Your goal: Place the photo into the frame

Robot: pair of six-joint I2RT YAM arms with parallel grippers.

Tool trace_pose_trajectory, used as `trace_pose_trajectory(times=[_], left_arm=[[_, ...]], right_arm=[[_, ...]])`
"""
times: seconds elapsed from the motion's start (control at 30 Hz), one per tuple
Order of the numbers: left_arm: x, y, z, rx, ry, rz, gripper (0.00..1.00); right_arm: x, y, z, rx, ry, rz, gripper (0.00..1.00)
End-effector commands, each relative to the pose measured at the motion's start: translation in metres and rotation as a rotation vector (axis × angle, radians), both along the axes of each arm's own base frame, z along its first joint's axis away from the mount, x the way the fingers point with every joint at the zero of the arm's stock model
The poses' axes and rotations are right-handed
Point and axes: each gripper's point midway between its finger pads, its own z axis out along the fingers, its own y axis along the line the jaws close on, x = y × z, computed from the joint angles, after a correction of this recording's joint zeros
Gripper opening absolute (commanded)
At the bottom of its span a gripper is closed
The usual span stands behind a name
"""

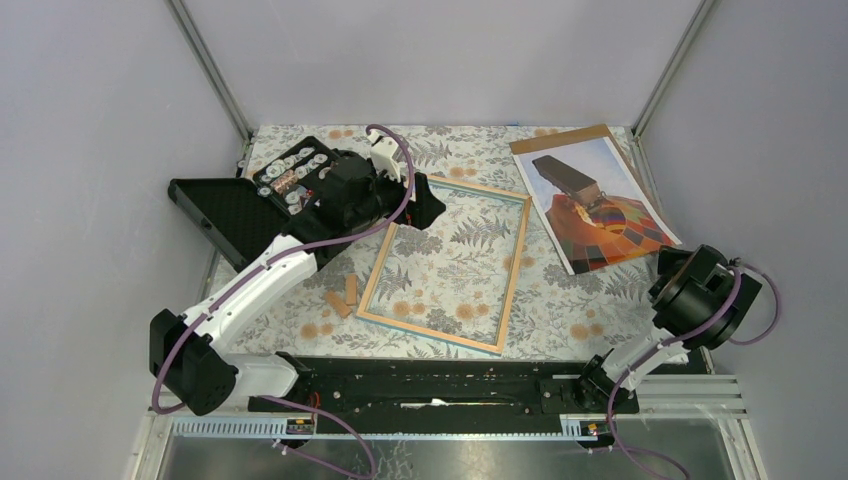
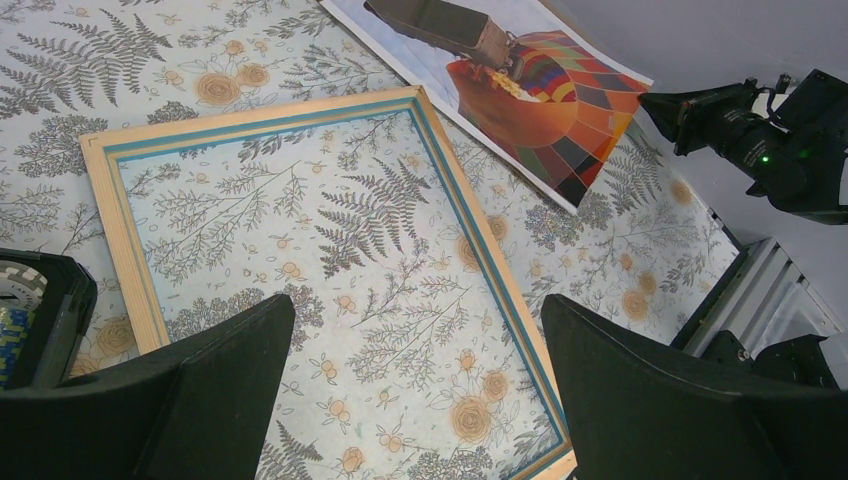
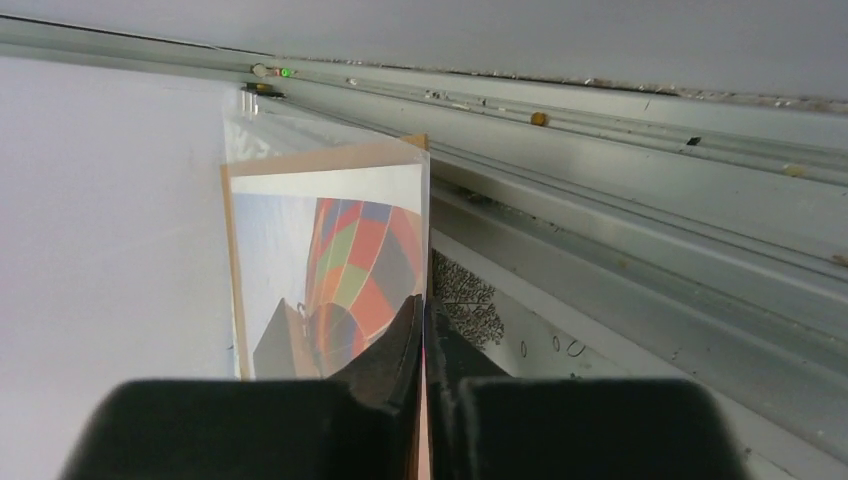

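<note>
The left pincer (image 2: 417,310) hangs released, jaws wide, over the far-left corner of the frame (image 1: 514,272), which lies flat mid-desk (image 1: 590,310) with its light wood rim up. At the desk's far-right corner the photo (image 1: 600,205) rests on a brown backing board (image 1: 560,138), its near edge clenched by the right pincer (image 3: 424,330).

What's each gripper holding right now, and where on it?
Right gripper is pinched shut on the photo, at its edge near the corner closest to that arm. Left gripper is open, holding nothing.
</note>
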Motion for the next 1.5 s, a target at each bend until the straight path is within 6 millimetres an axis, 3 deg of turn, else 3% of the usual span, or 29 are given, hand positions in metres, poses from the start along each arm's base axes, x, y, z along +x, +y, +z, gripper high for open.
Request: trace_pose_trajectory(times=[0.0, 0.27, 0.43, 0.6, 0.77, 0.93, 1.13, 1.27, 1.47], left_arm=[[0.003, -0.006, 0.026, -0.043, -0.059, -0.010, 0.99], [0.006, -0.017, 0.006, -0.045, 0.006, -0.032, 0.99], [-0.003, -0.045, -0.019, -0.149, 0.156, -0.099, 0.99], [-0.008, -0.096, -0.045, -0.391, 0.472, -0.135, 0.98], [-0.002, -0.154, -0.042, -0.599, 0.599, -0.210, 0.96], [0.015, -0.203, -0.061, -0.685, 0.701, -0.213, 0.96], [0.034, -0.236, -0.092, -0.753, 0.788, -0.150, 0.95], [0.033, -0.258, -0.108, -0.776, 0.863, -0.167, 0.88], [0.039, -0.268, -0.142, -0.720, 0.885, -0.079, 0.87]], right_arm=[[0.018, 0.003, 0.046, -0.041, -0.121, 0.102, 0.00], [0.001, 0.029, 0.098, -0.106, -0.103, 0.185, 0.00], [-0.009, 0.040, 0.122, -0.149, -0.070, 0.222, 0.00], [-0.008, 0.053, 0.126, -0.126, -0.115, 0.273, 0.00], [-0.006, 0.057, 0.129, -0.134, -0.131, 0.299, 0.00], [-0.009, 0.055, 0.130, -0.151, -0.121, 0.291, 0.00], [-0.011, 0.058, 0.123, -0.135, -0.118, 0.289, 0.00], [-0.011, 0.058, 0.123, -0.135, -0.121, 0.287, 0.00], [-0.010, 0.059, 0.127, -0.132, -0.139, 0.286, 0.00]])
